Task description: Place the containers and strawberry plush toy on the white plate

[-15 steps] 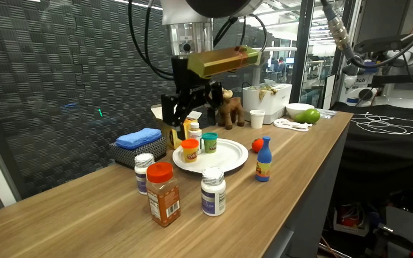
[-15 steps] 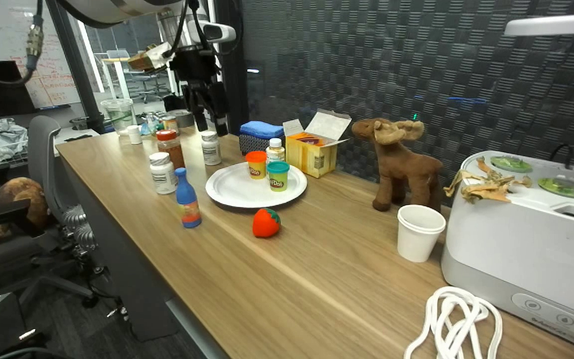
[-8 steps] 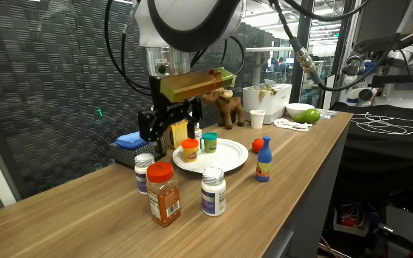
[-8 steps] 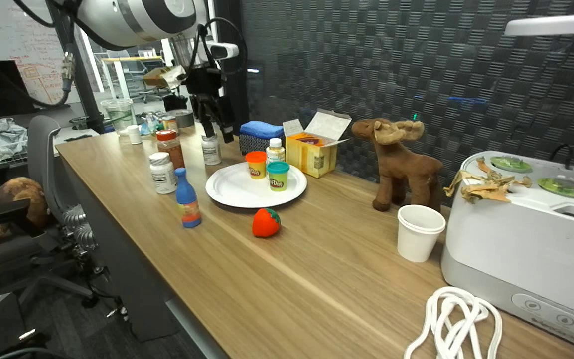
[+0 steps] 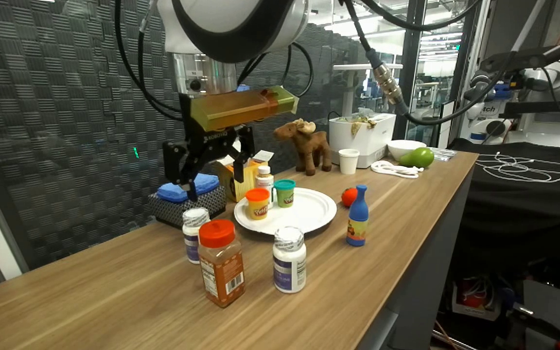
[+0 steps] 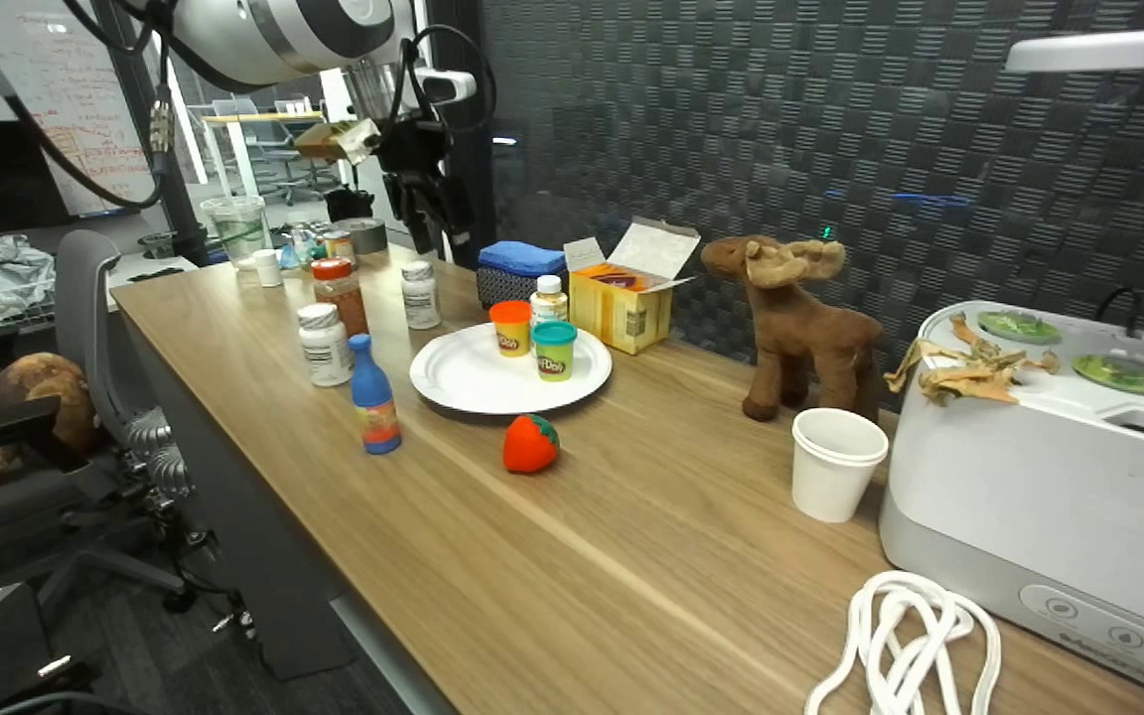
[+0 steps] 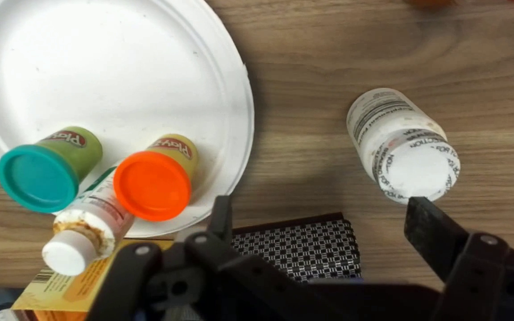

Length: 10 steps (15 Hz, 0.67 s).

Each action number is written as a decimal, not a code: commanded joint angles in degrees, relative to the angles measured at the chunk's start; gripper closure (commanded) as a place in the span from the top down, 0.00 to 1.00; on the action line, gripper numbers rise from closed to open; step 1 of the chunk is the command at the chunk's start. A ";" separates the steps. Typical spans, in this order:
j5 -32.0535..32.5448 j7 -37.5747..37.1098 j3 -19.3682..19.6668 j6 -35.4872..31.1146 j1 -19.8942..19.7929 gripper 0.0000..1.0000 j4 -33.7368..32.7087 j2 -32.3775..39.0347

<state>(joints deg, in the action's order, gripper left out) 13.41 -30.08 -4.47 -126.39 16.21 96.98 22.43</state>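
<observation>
You had your hand [image 7: 320, 203] spread wide above the bench [image 6: 651, 556]. The round white plate [image 6: 468, 377] carried an orange-lidded yellow tub [image 6: 510, 333] and a teal-lidded green tub [image 6: 553, 357]; your strawberry toy [image 6: 528, 447], bright red and green-topped, sat on the bench near the plate.

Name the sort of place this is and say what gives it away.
Probably a robotics lab, perhaps within an office: a robot arm above the table, a whiteboard with writing, and an office-style chair beside the table.
</observation>
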 commanded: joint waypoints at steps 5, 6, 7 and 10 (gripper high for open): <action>-3.14 1.00 -0.92 1.62 1.64 1.00 -4.85 3.09; -3.98 1.18 -1.17 1.79 1.71 1.00 -5.00 3.34; -4.32 1.15 -1.23 1.92 1.88 1.00 -5.13 3.63; -4.65 0.87 -0.97 3.20 2.52 1.00 -5.57 4.27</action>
<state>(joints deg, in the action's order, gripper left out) 9.91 -29.98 -5.60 -125.58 18.12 94.21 25.41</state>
